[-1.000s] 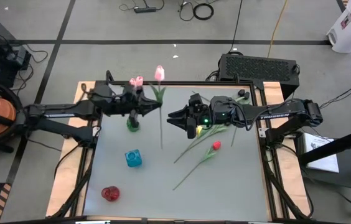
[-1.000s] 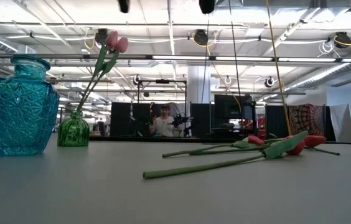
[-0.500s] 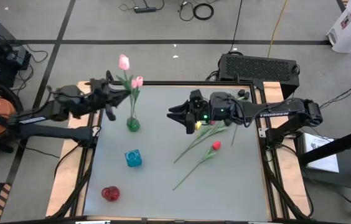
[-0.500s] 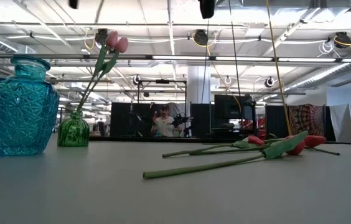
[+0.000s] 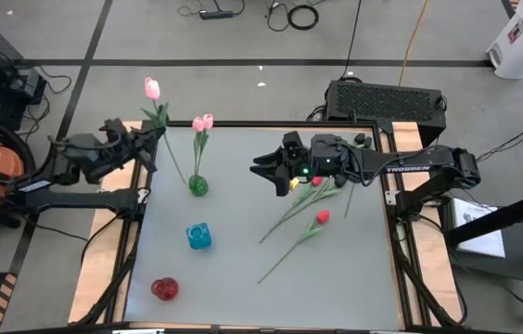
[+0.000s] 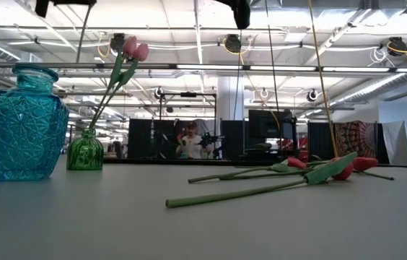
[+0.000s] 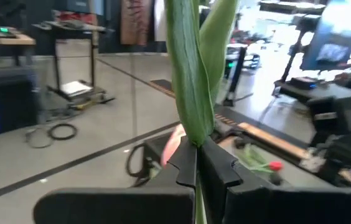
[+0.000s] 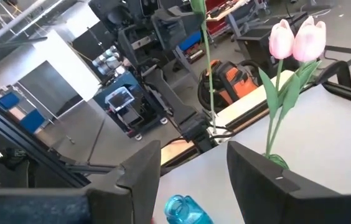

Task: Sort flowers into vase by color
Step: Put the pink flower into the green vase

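Pink tulip [image 5: 153,89] is hanging pinched in my left gripper [image 5: 146,139] beyond the tabletop's [image 5: 243,269] left edge; my right gripper [image 5: 263,169] is hovering spread.

The grey table [image 5: 243,269] carries a green vase [image 5: 197,186], a blue vase [image 5: 198,236] and a red vase [image 5: 163,289]. Below the right gripper [image 5: 263,173] lie red tulips [image 5: 321,218], perhaps three.
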You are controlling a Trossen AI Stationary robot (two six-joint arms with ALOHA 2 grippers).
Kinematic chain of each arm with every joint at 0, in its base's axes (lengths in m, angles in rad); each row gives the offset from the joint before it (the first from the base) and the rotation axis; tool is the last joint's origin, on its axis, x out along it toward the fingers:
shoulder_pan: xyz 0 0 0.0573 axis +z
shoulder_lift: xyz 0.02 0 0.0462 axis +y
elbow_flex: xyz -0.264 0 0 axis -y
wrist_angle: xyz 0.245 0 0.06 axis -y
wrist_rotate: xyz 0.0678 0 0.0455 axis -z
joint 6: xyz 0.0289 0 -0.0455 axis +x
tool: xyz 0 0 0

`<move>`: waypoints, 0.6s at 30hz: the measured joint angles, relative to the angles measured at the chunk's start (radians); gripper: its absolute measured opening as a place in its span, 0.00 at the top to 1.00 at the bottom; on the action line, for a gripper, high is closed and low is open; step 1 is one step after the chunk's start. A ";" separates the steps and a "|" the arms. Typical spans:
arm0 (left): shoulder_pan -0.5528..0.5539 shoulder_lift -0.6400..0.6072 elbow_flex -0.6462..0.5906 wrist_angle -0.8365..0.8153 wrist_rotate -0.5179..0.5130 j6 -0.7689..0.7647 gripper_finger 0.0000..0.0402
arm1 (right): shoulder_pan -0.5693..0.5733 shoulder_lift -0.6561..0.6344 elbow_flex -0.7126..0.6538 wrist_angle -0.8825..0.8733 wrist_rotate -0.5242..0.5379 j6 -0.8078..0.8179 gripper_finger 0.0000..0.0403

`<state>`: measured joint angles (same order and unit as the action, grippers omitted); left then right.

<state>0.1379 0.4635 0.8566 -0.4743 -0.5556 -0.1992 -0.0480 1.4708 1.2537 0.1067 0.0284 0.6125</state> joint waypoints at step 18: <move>-0.001 0.003 -0.244 0.165 -0.161 -0.001 0.99 | -0.004 0.000 0.000 -0.035 0.000 -0.005 0.56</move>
<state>0.1371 0.4670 0.6123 -0.3094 -0.7162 -0.2002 -0.0521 1.4708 1.2537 0.0713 0.0287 0.6079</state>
